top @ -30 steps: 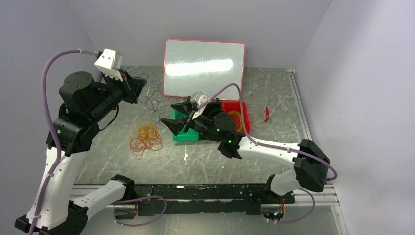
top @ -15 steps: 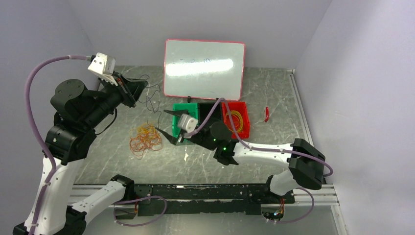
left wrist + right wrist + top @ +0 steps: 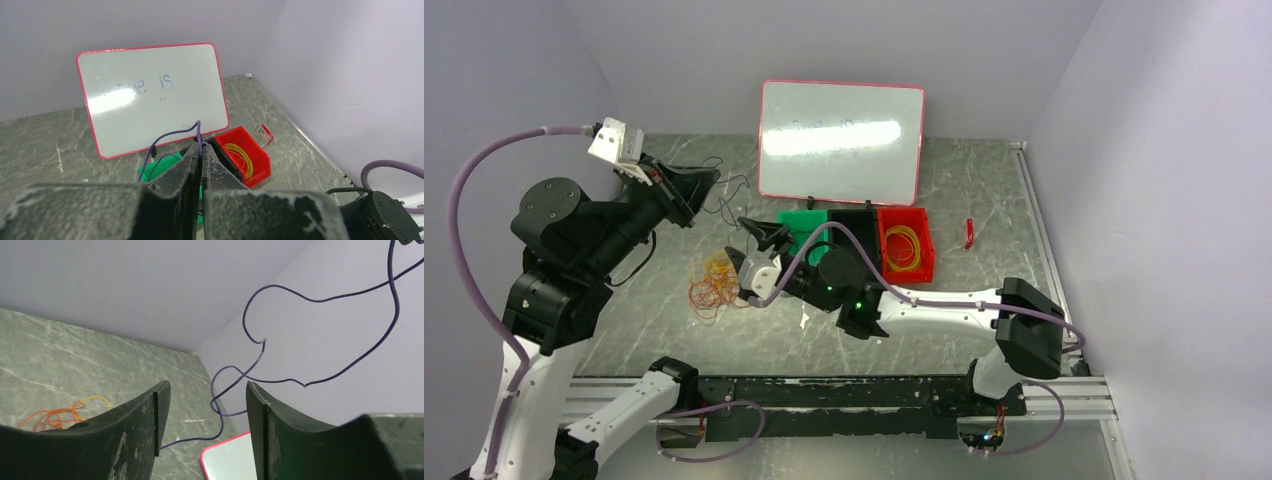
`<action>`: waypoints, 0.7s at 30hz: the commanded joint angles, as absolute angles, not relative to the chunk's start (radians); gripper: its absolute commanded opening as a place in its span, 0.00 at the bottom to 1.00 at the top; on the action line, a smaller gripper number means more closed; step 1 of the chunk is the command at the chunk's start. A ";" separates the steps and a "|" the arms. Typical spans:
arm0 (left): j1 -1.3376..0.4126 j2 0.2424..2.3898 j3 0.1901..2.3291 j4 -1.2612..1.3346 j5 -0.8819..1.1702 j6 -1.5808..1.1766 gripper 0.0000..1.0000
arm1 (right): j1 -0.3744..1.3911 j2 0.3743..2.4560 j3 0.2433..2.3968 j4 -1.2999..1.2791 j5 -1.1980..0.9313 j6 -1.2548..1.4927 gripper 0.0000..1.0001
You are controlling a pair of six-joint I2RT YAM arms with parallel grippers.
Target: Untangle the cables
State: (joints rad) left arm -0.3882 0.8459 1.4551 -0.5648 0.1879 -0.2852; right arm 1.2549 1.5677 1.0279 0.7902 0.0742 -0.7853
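Note:
A thin dark purple cable [image 3: 169, 134] is pinched in my shut left gripper [image 3: 200, 148], which is raised at the left [image 3: 707, 183]. The cable [image 3: 730, 199] dangles from it in loose loops. My right gripper [image 3: 748, 247] reaches left, past the bins, and stands open beside the hanging strand. In the right wrist view that strand [image 3: 221, 396] shows in the gap between the jaws of the right gripper [image 3: 205, 407]; I cannot tell whether they touch. A tangle of orange and yellow cables [image 3: 716, 284] lies on the table below. A yellow cable [image 3: 905, 246] is coiled in the red bin [image 3: 926, 243].
Green bin [image 3: 802, 222], black bin [image 3: 856, 222] and the red bin stand in a row at the middle. A pink-framed whiteboard [image 3: 841, 140] leans on the back wall. A small red item [image 3: 969, 232] lies at the right. Walls close in on the left and right.
My right arm swung left from over the green bin to the hanging cable, and its jaws narrowed a little. The left arm shifted slightly left, still holding the cable.

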 commanded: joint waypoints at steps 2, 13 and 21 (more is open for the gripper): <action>-0.391 0.823 1.447 -0.527 0.199 -0.299 0.07 | 1.279 1.606 1.101 0.726 0.164 -0.909 0.59; -0.391 0.816 1.455 -0.534 0.197 -0.304 0.07 | 1.287 1.650 1.133 0.714 0.212 -0.933 0.44; -0.391 0.805 1.447 -0.547 0.180 -0.300 0.07 | 1.294 1.646 1.115 0.753 0.233 -0.920 0.13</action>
State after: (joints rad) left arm -0.3882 0.8196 1.4536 -0.5648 0.1871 -0.2928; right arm 1.2842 1.6520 1.1000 0.7071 0.2081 -0.9260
